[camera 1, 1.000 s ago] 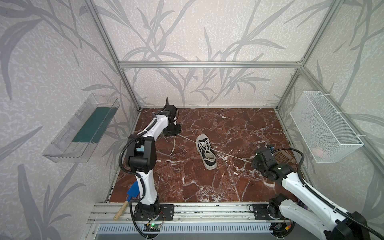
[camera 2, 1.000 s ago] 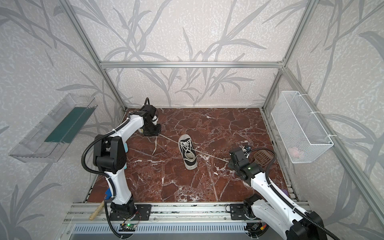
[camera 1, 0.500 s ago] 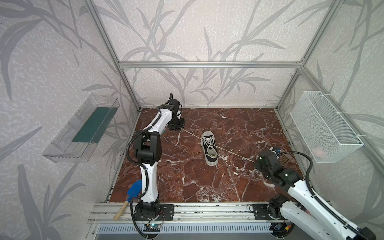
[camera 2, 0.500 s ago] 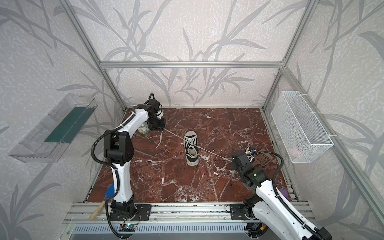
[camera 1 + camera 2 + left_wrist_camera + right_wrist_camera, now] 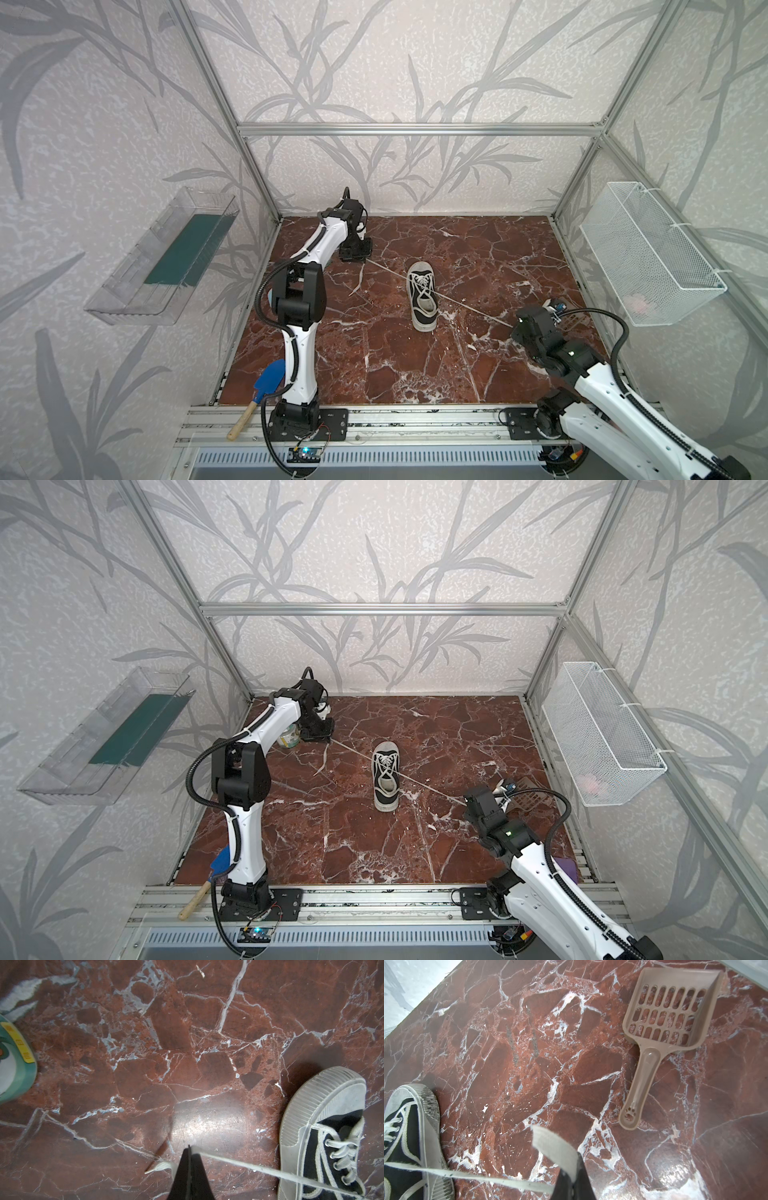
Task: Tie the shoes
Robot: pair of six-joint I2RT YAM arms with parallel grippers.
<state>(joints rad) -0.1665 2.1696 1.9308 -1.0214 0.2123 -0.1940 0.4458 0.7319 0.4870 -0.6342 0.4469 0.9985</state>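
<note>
A black sneaker, the shoe (image 5: pixel 423 297) (image 5: pixel 386 777), stands in the middle of the marble floor with its white toe cap toward the back wall. Its two white laces run out straight and taut to either side. My left gripper (image 5: pixel 365 258) (image 5: pixel 189 1147) is shut on the left lace (image 5: pixel 249 1165) at the back left. A short lace end sticks out beside its fingers. At the front right my right gripper (image 5: pixel 514 326) (image 5: pixel 578 1155) is shut on the right lace (image 5: pixel 467 1176), with a flat tail curling up past its tips.
A green and white tub (image 5: pixel 289 737) stands close to the left of the left gripper. A brown slotted scoop (image 5: pixel 664 1022) lies beside the right gripper. A blue trowel (image 5: pixel 266 384) leans at the front left. A wire basket (image 5: pixel 648 253) and a clear tray (image 5: pixel 166 257) hang on the side walls.
The left gripper has moved back and the right gripper outward toward the front right, drawing the laces taut. The shoe has turned from tilted to toe pointing straight back.
</note>
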